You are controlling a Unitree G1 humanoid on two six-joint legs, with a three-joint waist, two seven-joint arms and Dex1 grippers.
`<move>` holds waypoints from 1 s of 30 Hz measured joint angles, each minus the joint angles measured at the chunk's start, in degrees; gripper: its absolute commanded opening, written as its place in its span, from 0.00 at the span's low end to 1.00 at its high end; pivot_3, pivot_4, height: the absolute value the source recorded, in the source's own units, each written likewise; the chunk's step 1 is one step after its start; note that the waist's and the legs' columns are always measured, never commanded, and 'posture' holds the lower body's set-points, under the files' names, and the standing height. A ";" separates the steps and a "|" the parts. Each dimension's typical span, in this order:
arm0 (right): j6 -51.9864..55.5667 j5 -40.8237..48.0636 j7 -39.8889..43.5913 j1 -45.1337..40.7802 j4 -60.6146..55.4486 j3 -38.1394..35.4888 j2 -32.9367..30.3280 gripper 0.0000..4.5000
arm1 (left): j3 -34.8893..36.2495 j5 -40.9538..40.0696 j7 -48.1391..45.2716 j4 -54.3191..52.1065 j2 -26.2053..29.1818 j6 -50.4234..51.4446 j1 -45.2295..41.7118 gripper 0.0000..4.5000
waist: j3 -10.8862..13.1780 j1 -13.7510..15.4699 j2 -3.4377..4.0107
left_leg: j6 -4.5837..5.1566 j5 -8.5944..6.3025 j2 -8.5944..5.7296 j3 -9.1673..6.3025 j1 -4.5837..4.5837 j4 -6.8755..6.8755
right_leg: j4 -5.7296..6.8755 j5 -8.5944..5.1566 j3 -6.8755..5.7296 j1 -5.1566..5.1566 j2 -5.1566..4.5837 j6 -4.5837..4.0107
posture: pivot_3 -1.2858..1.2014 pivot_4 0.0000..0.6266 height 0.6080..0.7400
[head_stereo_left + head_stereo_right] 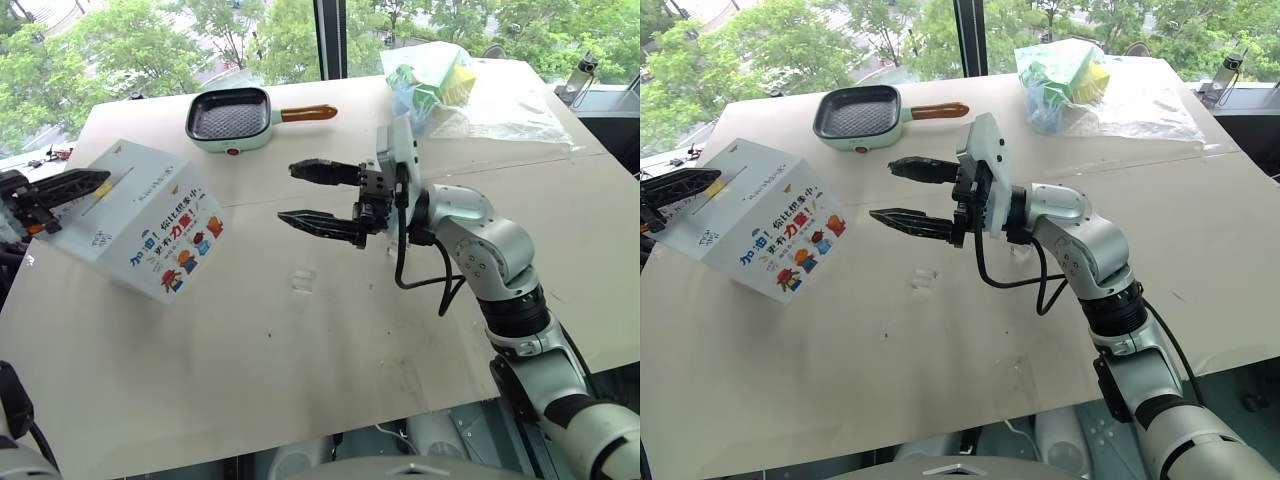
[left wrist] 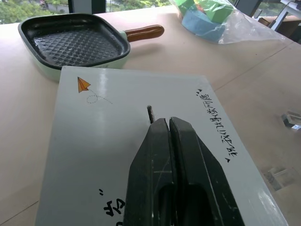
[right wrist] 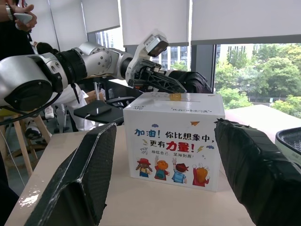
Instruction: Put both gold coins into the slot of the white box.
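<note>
White cardboard box (image 1: 135, 218) with cartoon figures and blue-and-red Chinese characters on its near side sits at the left of the pale wooden table (image 1: 300, 380). Thin dark slot (image 2: 150, 113) runs across its plain white top, small dark writing alongside.

Left gripper (image 2: 168, 123) over the box top, black fingers pressed together, tips right at the slot's end. Clenched; whether a coin sits between the tips cannot be told. One small gold coin (image 3: 175, 96) shows on the box top at the slot, just by those fingertips. Second coin not made out.

Right gripper (image 1: 300, 194) hangs above mid-table, well apart from the box, pointing left toward it. Two black fingers spread wide, released, nothing between them. Grey arm runs back to the near right.

Small clear bits (image 1: 302, 281) lie on the tabletop below the right gripper; too small to identify.

Mint-green square grill pan (image 1: 230, 119) with dark ribbed inside and brown wooden handle at the far centre of the table. Clear plastic bag of colourful items (image 1: 440, 85) at the far right.

Person's hand (image 3: 19, 10) visible in the right wrist view, beyond the left arm.
</note>
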 measured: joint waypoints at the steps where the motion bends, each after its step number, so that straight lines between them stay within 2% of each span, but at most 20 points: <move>1: -0.01 -0.02 0.01 0.00 0.00 0.21 -0.08 0.80 | 0.00 0.39 0.10 -0.04 -0.08 -0.02 0.10 0.00 | 0.00 0.00 0.00 | 0.00 0.00 0.00 0.01 0.01 0.01 | 0.02 0.00 0.01 0.00 0.00 0.00 | 0.52 0.24 0.85; 11: -0.71 -0.94 -0.13 -0.05 0.01 0.35 1.16 0.80 | 1.66 1.05 1.99 -3.26 -0.98 -1.91 3.83 0.00 | 0.00 -0.13 0.00 | 0.00 0.00 -0.01 0.06 0.04 0.15 | 0.25 0.00 0.09 -0.02 0.00 0.00 | 0.52 0.24 0.85; 14: -1.29 -1.45 -0.32 -0.07 0.03 0.35 1.26 0.81 | 1.73 1.12 1.85 -3.72 -1.20 -2.48 4.05 0.18 | 0.00 -0.11 0.00 | -0.01 0.00 -0.01 0.06 0.04 0.16 | 0.26 0.00 0.08 -0.02 0.00 0.00 | 0.52 0.24 0.85; 16: -1.52 -2.00 -1.05 -0.29 0.21 0.35 1.43 0.81 | 1.74 1.08 0.83 -4.24 -1.48 -3.42 4.28 0.38 | 0.00 -0.09 0.00 | -0.01 0.00 -0.01 0.06 0.04 0.17 | 0.28 0.00 0.08 -0.01 0.00 0.00 | 0.52 0.24 0.85; 18: -1.96 -2.40 -1.49 -0.44 0.60 0.35 1.64 0.81 | 1.92 1.16 1.41 -4.38 -1.92 -4.50 4.27 0.62 | 0.00 -0.09 0.01 | -0.03 0.02 0.00 0.06 0.06 0.18 | 0.30 0.00 0.08 -0.02 0.00 0.00 | 0.52 0.24 0.85; 20: -2.53 -3.07 -2.01 -0.55 0.96 0.35 1.70 0.81 | 2.16 1.30 2.48 -4.37 -2.54 -5.30 3.93 0.79 | -0.01 -0.08 0.01 | -0.05 0.03 0.00 0.05 0.06 0.19 | 0.33 0.00 0.07 -0.02 0.01 -0.01 | 0.52 0.24 0.85; 26: -2.68 -3.61 -2.13 0.50 0.47 0.19 -0.33 0.81 | 5.46 -1.27 5.82 -7.51 -5.04 -2.37 2.39 0.79 | -0.04 -0.09 -0.10 | -0.05 0.02 0.00 -0.04 -0.12 0.34 | 0.26 0.00 -0.01 -0.03 0.01 0.00 | 0.52 0.24 0.85; 30: -2.35 -2.91 -0.59 6.95 -1.39 -1.84 -6.16 0.81 | 11.66 -11.82 9.16 -30.19 -7.94 8.16 6.90 0.79 | -0.08 0.31 -0.22 | 0.00 -0.03 -0.09 -0.27 -0.44 0.65 | 0.10 0.00 -0.10 -0.02 -0.15 0.01 | 0.52 0.24 0.85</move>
